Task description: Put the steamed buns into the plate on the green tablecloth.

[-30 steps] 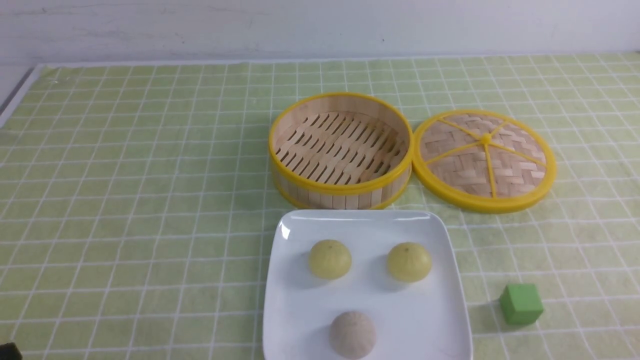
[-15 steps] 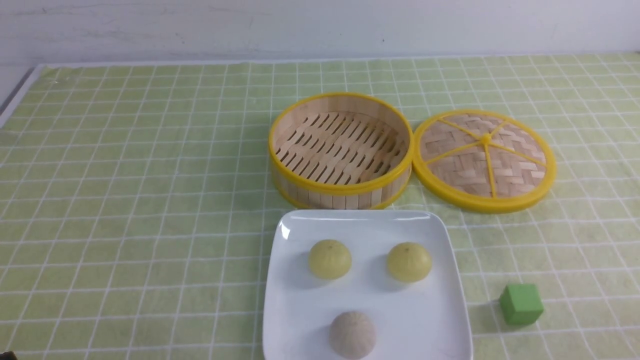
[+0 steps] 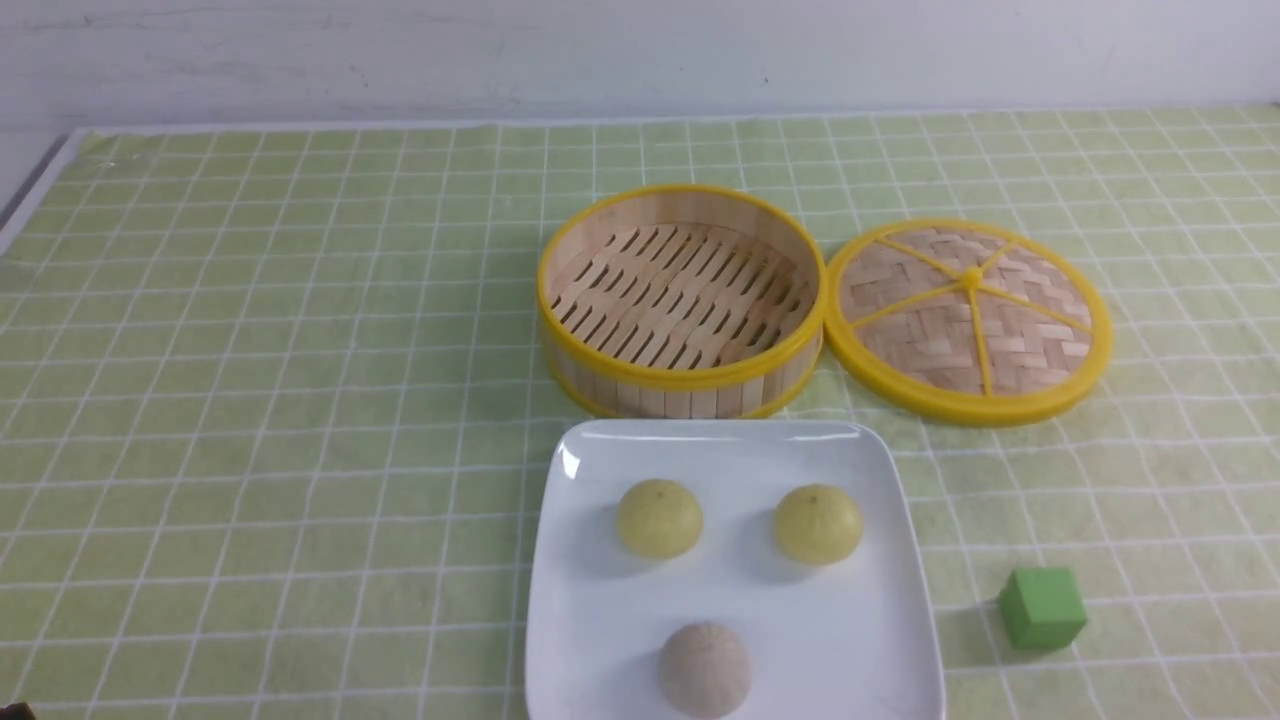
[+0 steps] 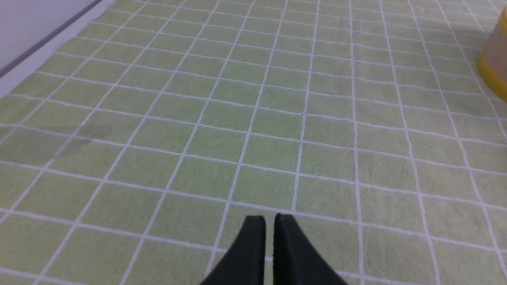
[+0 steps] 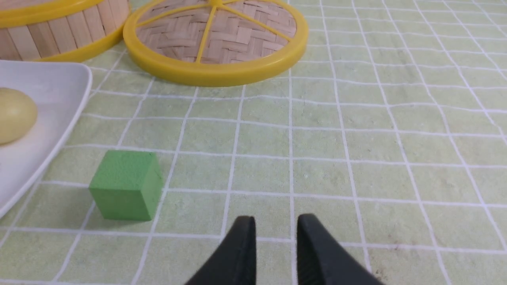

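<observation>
Green cloth with a white grid, the tablecloth [image 3: 250,400], covers the counter and runs far out on the left side. In the left wrist view, the left claw [image 4: 266,221] is seen above this cloth, its two tips a little apart with nothing between them; the front view shows only a small dark piece of the left arm [image 3: 14,711] at the near left corner. Compared with the picture of one second ago, this dark piece has become smaller, while the things on the cloth are in the same places.

Next comes the steamer basket [image 3: 680,375], of bamboo with yellow rims, right behind the plate. It is empty, so its slotted floor is well seen. The white square plate [image 3: 620,620] lies near, on the green tablecloth. Inside it are three buns: the left pale yellow bun [image 3: 660,519], the grey-brown bun [image 3: 705,670] nearer, and the right pale yellow bun [image 3: 818,525].

To the right of the basket lies the woven lid [image 3: 1020,408], flat on the cloth. Nearer, to the right of the plate, stands the green cube [image 3: 1042,608]. Only the right wrist view shows the right claw [image 5: 276,223]; its tips are apart, also holding nothing.
</observation>
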### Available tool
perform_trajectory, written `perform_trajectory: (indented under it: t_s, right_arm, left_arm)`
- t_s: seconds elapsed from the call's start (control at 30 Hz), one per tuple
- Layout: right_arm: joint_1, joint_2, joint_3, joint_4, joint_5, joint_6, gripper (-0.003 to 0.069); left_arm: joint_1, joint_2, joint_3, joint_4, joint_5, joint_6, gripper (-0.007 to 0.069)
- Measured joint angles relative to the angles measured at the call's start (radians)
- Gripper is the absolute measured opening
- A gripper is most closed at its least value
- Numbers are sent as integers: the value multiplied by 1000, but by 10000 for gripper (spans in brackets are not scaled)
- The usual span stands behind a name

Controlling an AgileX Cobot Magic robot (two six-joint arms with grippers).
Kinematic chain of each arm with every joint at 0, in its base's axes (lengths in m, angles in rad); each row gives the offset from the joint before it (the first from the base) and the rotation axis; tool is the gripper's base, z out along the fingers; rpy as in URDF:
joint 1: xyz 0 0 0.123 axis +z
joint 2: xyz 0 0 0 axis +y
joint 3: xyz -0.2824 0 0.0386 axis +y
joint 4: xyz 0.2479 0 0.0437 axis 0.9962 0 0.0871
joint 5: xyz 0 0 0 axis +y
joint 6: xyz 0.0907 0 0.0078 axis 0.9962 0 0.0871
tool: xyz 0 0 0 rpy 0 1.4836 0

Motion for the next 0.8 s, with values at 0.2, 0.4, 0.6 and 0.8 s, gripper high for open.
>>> perform_trajectory:
  t_s: [0.2, 0.4, 0.6, 0.8]
  right_arm:
    - [0, 0, 0, 0, 0, 0, 181]
    - [0, 0, 0, 0, 0, 0, 185]
    - [0, 0, 0, 0, 0, 0, 197]
    - [0, 0, 0, 0, 0, 3, 206]
  left_arm:
    - [0, 0, 0, 0, 0, 0, 71]
    - [0, 0, 0, 0, 0, 0, 73]
    - [0, 0, 0, 0, 1, 0, 78]
    - [0, 0, 0, 0, 1, 0, 84]
